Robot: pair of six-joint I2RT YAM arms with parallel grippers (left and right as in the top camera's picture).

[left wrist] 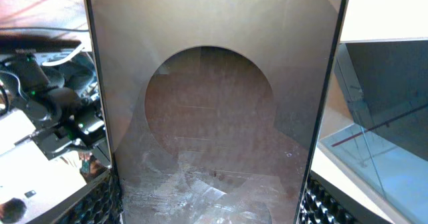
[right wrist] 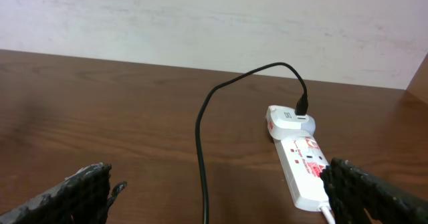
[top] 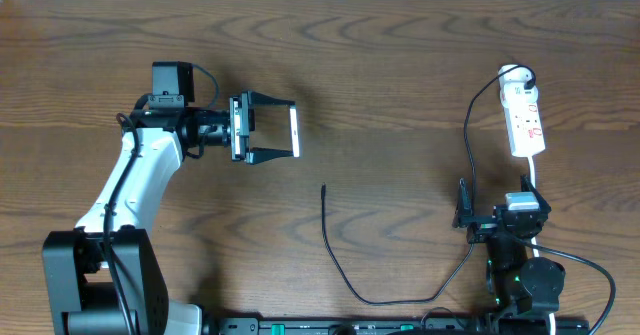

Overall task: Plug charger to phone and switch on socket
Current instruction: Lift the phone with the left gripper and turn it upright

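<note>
- Left gripper point(top: 291, 129) — its fingers point(left wrist: 326, 202) are closed to the phone's width and clamp the phone point(left wrist: 214, 117) by its long edges. It is held above the table point(top: 400, 35), edge-on from overhead, with the round mark facing the wrist camera.
- The charger point(top: 340, 275) has its tip point(top: 323, 187) lying free on the wood, just right of the phone and nearer the robot. I judge the step in hand is fetching it. Grip close behind the tip, where the cable cannot flop, then square it to the port, which is not visible, before pushing.
- Right gripper point(right wrist: 224, 196), well right of the phone, is spread wide and holds nothing — the cable runs between its fingers point(right wrist: 374, 190), ungripped.
- Socket point(top: 526, 120) lies farthest right of the phone, with the charger plugged into its far end. The switch state is too small to tell.
</note>
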